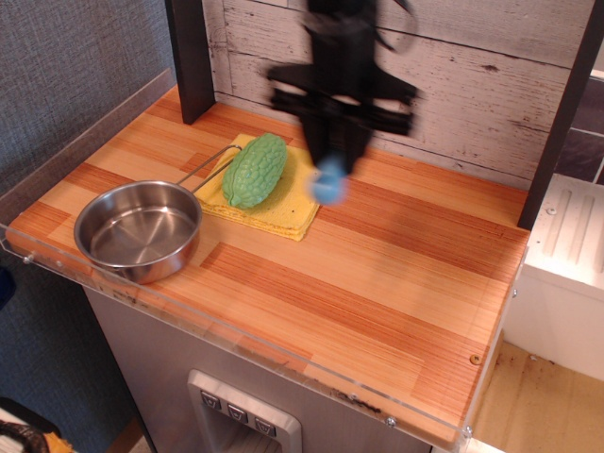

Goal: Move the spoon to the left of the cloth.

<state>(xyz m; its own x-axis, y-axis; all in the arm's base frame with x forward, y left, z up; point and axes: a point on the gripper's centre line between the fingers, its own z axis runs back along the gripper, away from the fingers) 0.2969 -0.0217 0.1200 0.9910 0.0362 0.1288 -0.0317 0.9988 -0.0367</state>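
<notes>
Steel pan [138, 229] with wire handle: front left of the worktop [377, 283], upright, handle running back to the cloth's left edge. Green bumpy vegetable [254, 170]: lying on the left half of the cloth. Cloth [294, 193]: yellow, folded square, flat on the worktop behind and right of the pan. Hand [332, 156]: black, motion-blurred, pointing down above the cloth's right edge, fingers narrowed onto the spoon. Spoon [329, 180]: light-blue handle end hanging just below the fingers, over the cloth's right edge; bowl hidden inside the hand; whether it touches the cloth cannot be told. Worktop: striped wood planks with a clear plastic lip along the front and right edges. Surroundings: whitewashed plank wall behind, dark post at rear left, grey textured panel at far left, white unit at right.
</notes>
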